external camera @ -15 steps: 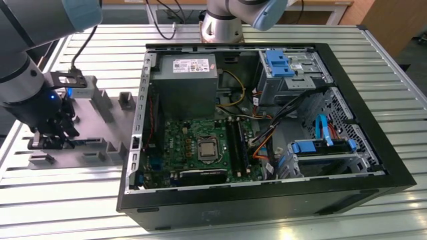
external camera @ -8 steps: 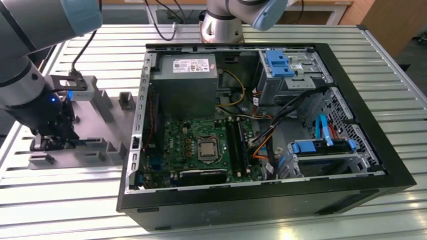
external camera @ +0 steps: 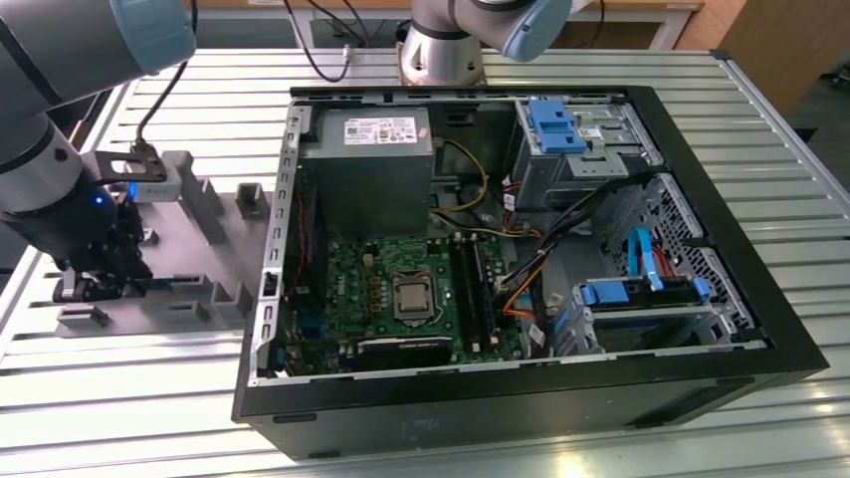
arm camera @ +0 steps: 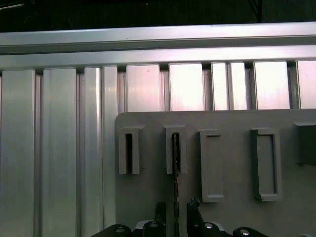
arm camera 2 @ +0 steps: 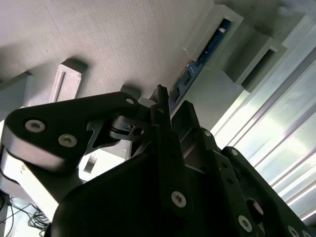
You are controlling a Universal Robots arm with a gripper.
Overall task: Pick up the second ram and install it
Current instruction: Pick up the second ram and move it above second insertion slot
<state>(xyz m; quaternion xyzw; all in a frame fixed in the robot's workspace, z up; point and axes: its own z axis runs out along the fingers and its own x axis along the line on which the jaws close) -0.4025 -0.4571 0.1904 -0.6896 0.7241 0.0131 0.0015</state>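
Straddling the second ram (arm camera: 175, 148) for the pick-up step, the gripper (arm camera: 176, 205) stands open, the board on edge in the grey fixture (arm camera: 232, 148) between its fingertips, likely needing a square close, the computer case (external camera: 531, 403) well apart.

Both wrist views close over second ram (arm camera 2: 198, 63) (arm camera: 175, 163)

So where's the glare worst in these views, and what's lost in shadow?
Exterior view: the table slats shine white; the computer case interior is dim. Second wrist view: slats blow out beside the near-black gripper, yet the second ram reads blue. First wrist view: slats glare beyond the evenly lit grey fixture.
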